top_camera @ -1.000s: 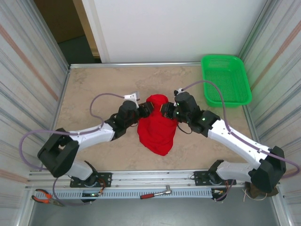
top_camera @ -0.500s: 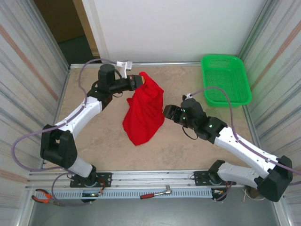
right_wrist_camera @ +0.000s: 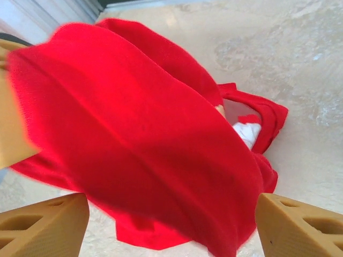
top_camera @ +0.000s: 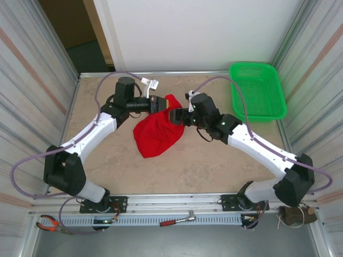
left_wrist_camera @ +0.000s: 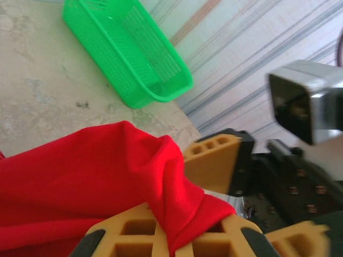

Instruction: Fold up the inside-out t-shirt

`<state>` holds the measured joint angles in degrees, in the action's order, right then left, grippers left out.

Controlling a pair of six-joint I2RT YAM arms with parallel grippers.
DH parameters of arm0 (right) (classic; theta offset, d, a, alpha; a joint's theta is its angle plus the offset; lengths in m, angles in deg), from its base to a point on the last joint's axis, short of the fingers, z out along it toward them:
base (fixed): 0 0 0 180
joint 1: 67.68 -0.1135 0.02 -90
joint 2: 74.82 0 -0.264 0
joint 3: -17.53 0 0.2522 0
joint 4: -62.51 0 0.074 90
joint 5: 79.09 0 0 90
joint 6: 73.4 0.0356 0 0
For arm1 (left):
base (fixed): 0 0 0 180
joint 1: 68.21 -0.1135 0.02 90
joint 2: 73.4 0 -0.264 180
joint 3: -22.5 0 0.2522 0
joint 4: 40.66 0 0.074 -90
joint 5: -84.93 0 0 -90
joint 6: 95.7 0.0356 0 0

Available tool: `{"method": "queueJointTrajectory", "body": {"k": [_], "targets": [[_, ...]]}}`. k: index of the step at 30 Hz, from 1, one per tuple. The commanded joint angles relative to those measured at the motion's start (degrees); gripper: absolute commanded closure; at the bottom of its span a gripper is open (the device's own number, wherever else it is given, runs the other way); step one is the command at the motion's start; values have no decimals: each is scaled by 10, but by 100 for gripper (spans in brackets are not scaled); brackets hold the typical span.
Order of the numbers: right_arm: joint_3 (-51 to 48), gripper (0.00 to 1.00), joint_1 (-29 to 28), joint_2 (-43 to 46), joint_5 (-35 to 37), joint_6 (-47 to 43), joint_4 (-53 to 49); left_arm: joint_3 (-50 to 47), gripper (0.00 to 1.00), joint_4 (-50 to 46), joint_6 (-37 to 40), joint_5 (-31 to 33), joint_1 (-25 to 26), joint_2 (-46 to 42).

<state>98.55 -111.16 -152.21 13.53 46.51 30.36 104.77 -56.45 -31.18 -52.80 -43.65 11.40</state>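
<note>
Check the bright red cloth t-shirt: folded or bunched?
Bunched, not folded: the red t-shirt drapes crumpled from the shut left gripper.

A green mesh basket (top_camera: 252, 65) stands at the far right corner of the beige, marble-patterned desk (top_camera: 214, 160). On the metal rail (top_camera: 177, 201) at the near edge lie pliers (top_camera: 53, 224) with red handles at the left, and a red-handled wrench (top_camera: 177, 219) near the middle.

The red t-shirt (top_camera: 155, 136) hangs bunched over the middle of the tabletop (top_camera: 198, 166), with the left gripper (top_camera: 161, 104) and right gripper (top_camera: 174, 116) crowding its far top from either side. The green basket (top_camera: 257, 91) fills the far right corner, while the near middle strip and the far left corner lie open.
</note>
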Motion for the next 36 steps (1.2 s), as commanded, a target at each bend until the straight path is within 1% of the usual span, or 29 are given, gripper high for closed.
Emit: {"method": "queueJointTrajectory", "body": {"k": [1,2,3,4,7,8,10,12,13,14,16,19,20,21,22,23,24,25,26,30,32,34,36], "targets": [[19,22,3,-23,-18,-30,12,-9,100,1,4,-30,6,-31],[18,23,7,-27,-16,-31,15,-9,100,1,4,-35,7,-33],[17,27,14,-33,-18,-30,21,-11,100,0,5,-38,8,-35],[14,35,22,-36,-24,-29,28,-13,100,-2,7,-42,8,-37],[9,92,54,-31,-65,-30,41,-17,100,-30,25,-28,1,-42],[8,100,62,-24,-86,-35,40,-22,100,-35,29,-15,-5,-43],[0,100,80,-8,-164,-53,51,-33,100,-38,25,20,-23,-42],[-11,100,99,10,-301,-77,63,-44,100,-32,12,58,-48,-33],[-14,100,105,15,-365,-88,63,-47,100,-23,8,62,-57,-25],[-20,100,109,21,-408,-93,66,-45,100,-18,5,70,-66,-13],[-37,100,118,31,-470,-85,92,-33,100,-20,16,84,-71,15],[-78,100,138,39,-537,-22,187,-10,100,-27,27,97,-71,63],[-89,100,146,39,-548,-1,217,-5,100,-27,29,97,-71,77],[-99,100,153,39,-554,17,242,-2,98,-29,30,99,-71,85],[-106,100,159,38,-554,28,255,-3,89,-27,33,101,-71,85],[-113,100,166,38,-554,36,267,-8,76,-25,36,107,-72,80],[-122,100,173,38,-551,44,278,-17,65,-22,37,113,-72,65],[-128,100,180,39,-550,51,286,-26,59,-21,39,117,-73,51],[-136,100,186,40,-550,60,299,-38,55,-19,38,121,-74,28],[-151,100,199,41,-534,70,303,-93,45,-19,22,161,-75,-84],[-157,100,200,43,-528,73,307,-126,41,4,-12,172,-71,-145],[-162,100,200,43,-526,78,313,-145,39,25,-39,182,-58,-184],[-165,100,200,44,-526,82,318,-148,39,37,-48,194,-33,-201]]}}
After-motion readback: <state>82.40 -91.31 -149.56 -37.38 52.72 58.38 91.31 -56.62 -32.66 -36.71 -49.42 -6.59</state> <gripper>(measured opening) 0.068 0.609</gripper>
